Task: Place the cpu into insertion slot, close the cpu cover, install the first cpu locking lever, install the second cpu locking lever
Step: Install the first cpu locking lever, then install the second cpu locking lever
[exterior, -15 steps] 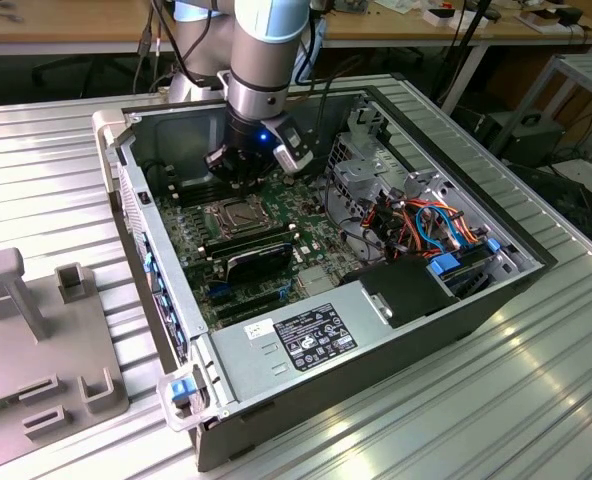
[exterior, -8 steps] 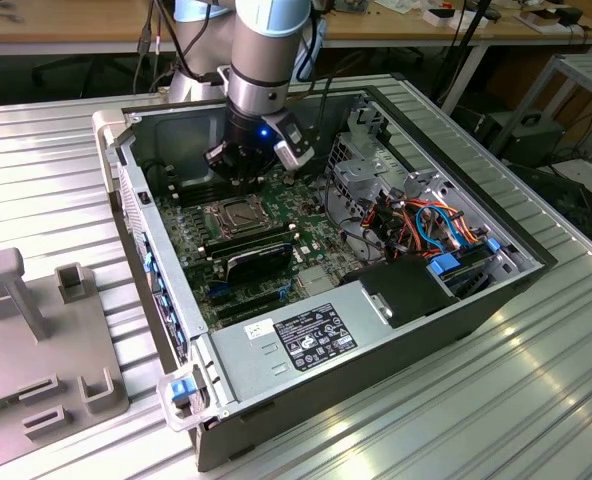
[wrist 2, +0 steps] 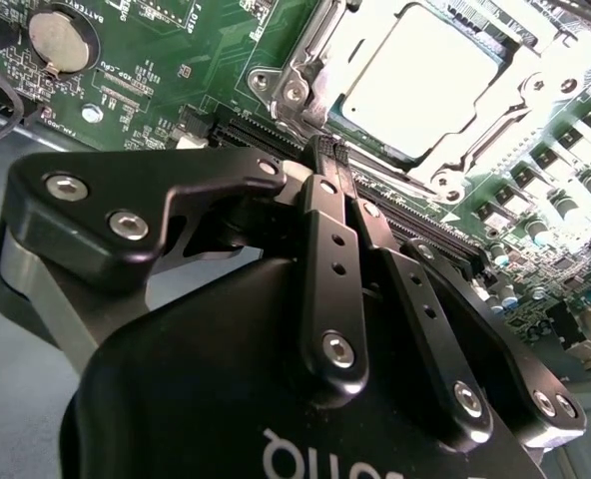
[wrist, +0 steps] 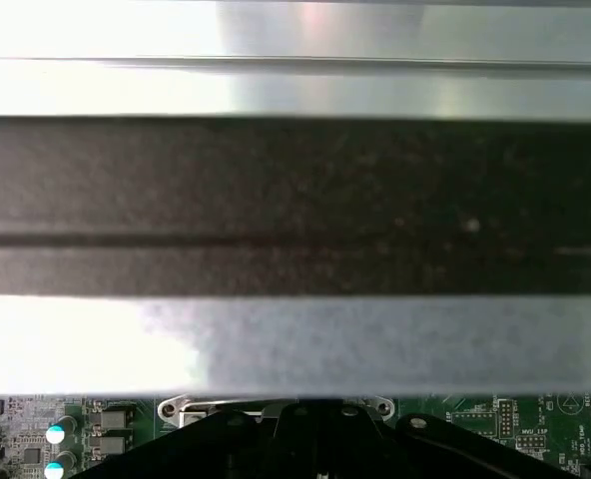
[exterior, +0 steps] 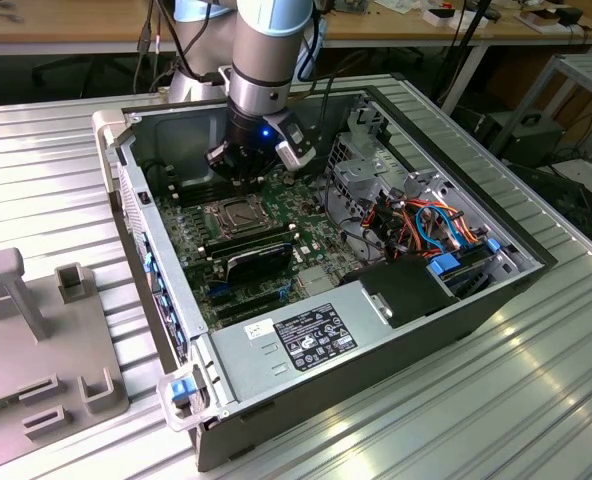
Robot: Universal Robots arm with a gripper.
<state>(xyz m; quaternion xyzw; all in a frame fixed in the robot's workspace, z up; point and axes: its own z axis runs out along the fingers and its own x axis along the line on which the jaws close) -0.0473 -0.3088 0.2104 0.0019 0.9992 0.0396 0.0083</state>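
In the second wrist view the gripper (wrist 2: 327,150) has its two black fingers (wrist 2: 325,230) pressed together, with nothing between them. Their tips hang over the green board (wrist 2: 166,50), right at the near edge of the silver cover (wrist 2: 305,70). Just beyond the tips, the chip (wrist 2: 415,75) lies flat in the socket, its pale metal top showing through the cover's window, and the cover lies down over it. A round coin battery (wrist 2: 61,38) sits off to one side of the fingers. In the exterior view the arm (exterior: 266,70) reaches down into the open computer case (exterior: 426,300), with the gripper (exterior: 238,170) just behind the socket (exterior: 234,215).
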